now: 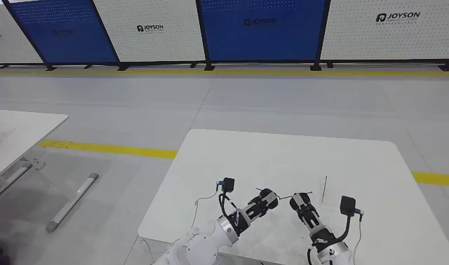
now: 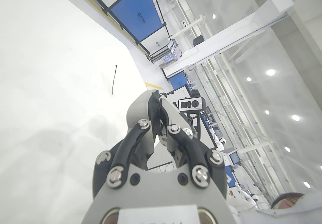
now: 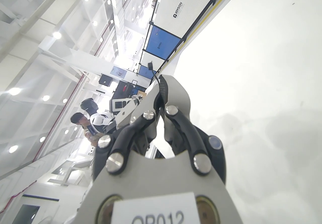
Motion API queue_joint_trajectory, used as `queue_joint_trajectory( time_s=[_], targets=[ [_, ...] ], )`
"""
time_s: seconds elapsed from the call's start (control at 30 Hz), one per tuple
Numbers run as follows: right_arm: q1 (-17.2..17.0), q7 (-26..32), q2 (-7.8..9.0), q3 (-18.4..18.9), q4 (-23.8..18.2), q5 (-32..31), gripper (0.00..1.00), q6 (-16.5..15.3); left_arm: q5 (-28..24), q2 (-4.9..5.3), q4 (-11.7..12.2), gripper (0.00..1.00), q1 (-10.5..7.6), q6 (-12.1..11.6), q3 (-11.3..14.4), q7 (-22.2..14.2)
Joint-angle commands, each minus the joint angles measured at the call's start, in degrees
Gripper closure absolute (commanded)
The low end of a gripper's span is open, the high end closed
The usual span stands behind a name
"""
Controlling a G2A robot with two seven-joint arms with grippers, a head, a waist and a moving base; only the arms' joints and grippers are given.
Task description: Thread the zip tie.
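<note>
White tabletop [image 1: 280, 153], near edge.
The right end effector [image 3: 159, 82] clamps a zip tie [image 3: 150, 65]; left end effector [image 2: 156, 95] shut tight.

Arms side by side over the worktop's [image 1: 280, 160] near edge; left claw [image 2: 156, 99] closed, right claw [image 3: 161, 84] clamped on a zip tie [image 3: 151, 65].

Left jaws pressed together over the white worktop [image 2: 37, 59]; a black zip tie [image 2: 114, 79] lies flat well beyond them.
</note>
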Motion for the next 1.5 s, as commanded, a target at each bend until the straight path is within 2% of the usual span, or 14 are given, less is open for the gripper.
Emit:
queue_joint_trajectory(
  time_s=[0.0, 0.23, 0.4, 0.6, 0.97, 1.17, 1.47],
  targets=[
    [0.1, 0.1, -0.01, 0.0, 0.1, 0.1, 1.0, -0.2, 0.0, -0.01, -0.1, 1.0, -0.06, 0.1, 0.1, 0.0],
    [-0.2, -0.1, 0.04, 1.0, 0.3, 1.1, 1.0, -0.9, -0.6, 0.0, -0.4, 1.0, 0.05, 0.2, -0.2, 0.4],
    [-0.6, 0.1, 0.06, 1.3, 0.4, 1.8, 1.0, -1.8, -3.6, -0.13, -0.3, 1.0, 0.15, 0.4, -0.3, 0.6],
    [-0.5, 0.8, 0.08, 1.3, 0.8, 2.1, 1.0, -3.1, -7.9, -0.21, 0.0, 1.0, -0.01, 0.0, -0.3, -1.2],
    [-0.1, 1.5, 0.02, 1.0, 1.4, 3.0, 1.0, -4.4, -9.1, -0.16, -0.2, 1.0, 0.06, -0.9, 0.0, -3.0],
    [0.1, 2.3, 0.05, 0.8, 1.7, 2.6, 1.0, -3.9, -10.5, -0.04, -0.6, 1.0, 0.37, -1.8, -0.3, -4.1],
    [-0.1, 3.9, 0.19, 1.2, 1.6, 4.1, 1.0, -6.5, -10.5, 0.0, -0.4, 1.0, 0.28, -1.9, -0.1, -4.4]
  ],
)
